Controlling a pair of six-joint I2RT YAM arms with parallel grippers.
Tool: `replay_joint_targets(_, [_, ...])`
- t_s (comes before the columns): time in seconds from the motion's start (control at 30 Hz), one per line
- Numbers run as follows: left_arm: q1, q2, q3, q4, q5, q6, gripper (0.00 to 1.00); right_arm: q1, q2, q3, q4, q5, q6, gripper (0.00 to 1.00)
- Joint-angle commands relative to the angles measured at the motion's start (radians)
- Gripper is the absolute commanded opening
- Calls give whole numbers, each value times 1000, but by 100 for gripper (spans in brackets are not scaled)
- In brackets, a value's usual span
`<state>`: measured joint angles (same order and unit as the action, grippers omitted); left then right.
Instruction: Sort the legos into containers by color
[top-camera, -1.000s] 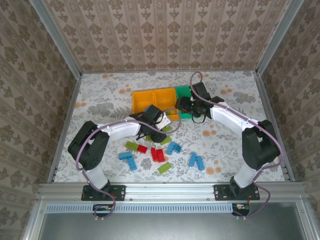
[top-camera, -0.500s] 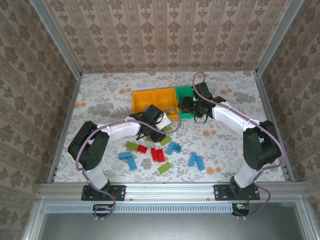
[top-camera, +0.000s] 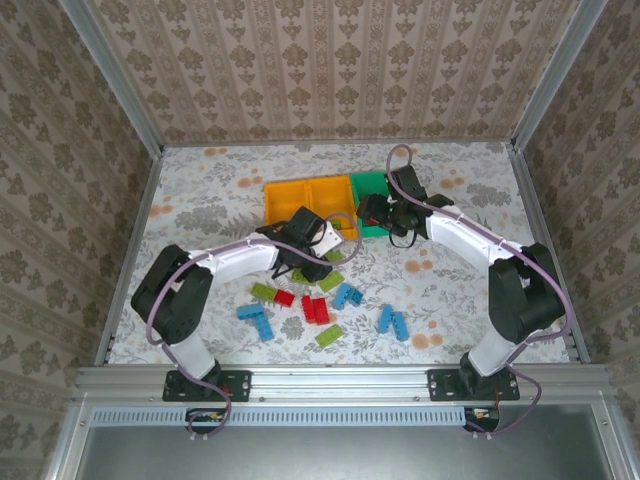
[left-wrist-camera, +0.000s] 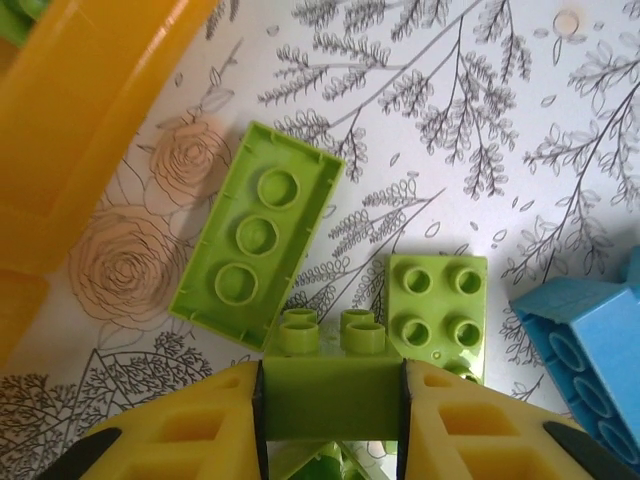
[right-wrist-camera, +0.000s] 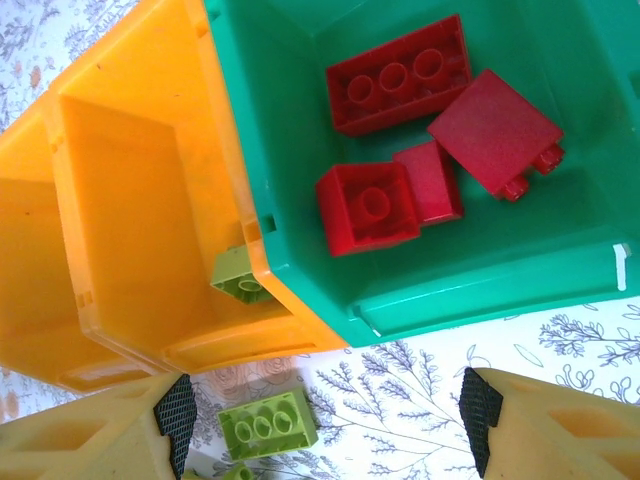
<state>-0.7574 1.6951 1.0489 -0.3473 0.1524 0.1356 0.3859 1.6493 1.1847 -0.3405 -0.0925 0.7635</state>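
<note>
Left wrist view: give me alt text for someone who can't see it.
The yellow left hand clamps a small lime green brick at the bottom edge. Just beyond it on the floral tablecloth lie an upturned lime brick and an oblong lime brick, with a blue brick at right and an orange-yellow bin at upper left.

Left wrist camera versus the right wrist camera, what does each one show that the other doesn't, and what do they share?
Left wrist view: the left gripper shut on a lime green brick, an oblong lime brick just beyond it, and a blue brick at the right edge.
Right wrist view: the green bin holding four red bricks, a small lime brick inside the orange-yellow bin, and the right gripper open.
Shared: that orange-yellow bin, the floral tabletop, and probably the same upturned lime brick beside the bin.
</note>
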Motion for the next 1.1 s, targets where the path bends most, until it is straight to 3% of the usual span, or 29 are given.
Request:
replay_joint_targets(0.0, [14,-33,68,-35,-7,-34,33,-7,-32,-26,3,17,11,74])
replay_joint_targets(0.33, [68,-14,232,-58,-39,-76,35,2,-61,-96,36,-4,-28,73])
replay_joint_targets(0.73, [137,202,485,-117,2,-171,38,91,-96,-132,2,42,-165,73])
replay_joint_targets(0.93, [166,241,530,-113,-1,-273,48,180,-24,-54,-85,59,-238,74])
replay_joint_targets(1.07, [186,226,519,-77,17,-332,57,245,35,-14,-106,76,-266,82])
